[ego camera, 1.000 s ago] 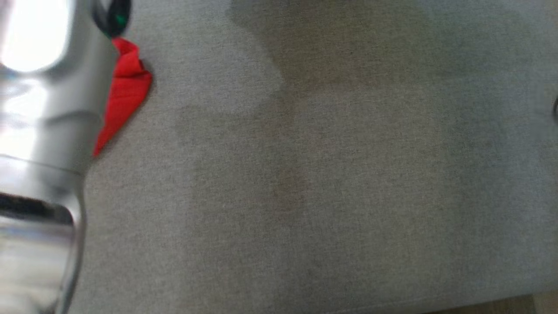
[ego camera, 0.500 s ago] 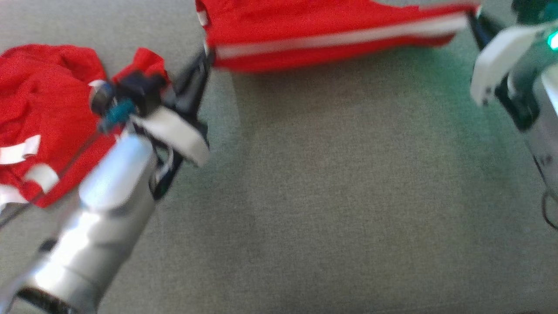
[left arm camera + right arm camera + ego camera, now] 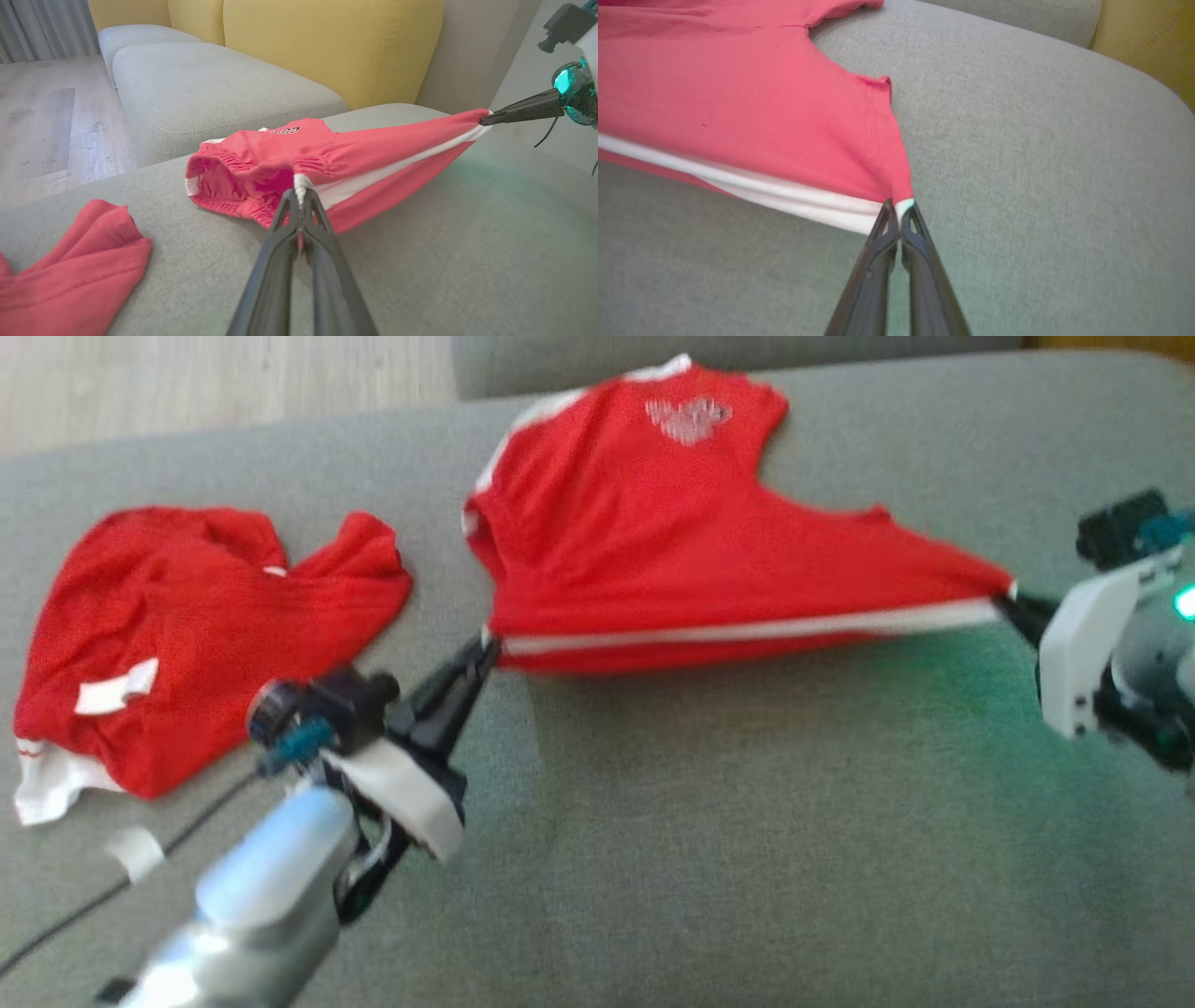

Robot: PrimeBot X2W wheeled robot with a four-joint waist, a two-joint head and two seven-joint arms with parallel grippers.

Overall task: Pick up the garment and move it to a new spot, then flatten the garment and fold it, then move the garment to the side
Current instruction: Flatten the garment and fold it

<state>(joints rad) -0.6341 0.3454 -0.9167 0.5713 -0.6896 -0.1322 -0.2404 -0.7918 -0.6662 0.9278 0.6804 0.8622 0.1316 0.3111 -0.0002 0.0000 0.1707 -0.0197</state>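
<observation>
— Looking for the red garment [image 3: 672, 551]? Where is it?
— Mid-cushion on the grey sofa [image 3: 747, 859], with its white-striped edge pulled taut between the two arms.
— Who has hold of it?
— The left gripper [image 3: 487, 651] is pinched tight on the waistband end, and the right gripper [image 3: 1013, 600] is clamped on the opposite corner. A second red piece [image 3: 187, 635] lies crumpled at the left.

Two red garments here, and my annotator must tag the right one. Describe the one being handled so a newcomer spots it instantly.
Find the grey sofa cushion; the striped garment lies mid-cushion, right of the crumpled garment. Unlike that loose heap, it is stretched taut along its white stripe between the left end effector and right end effector.
</observation>
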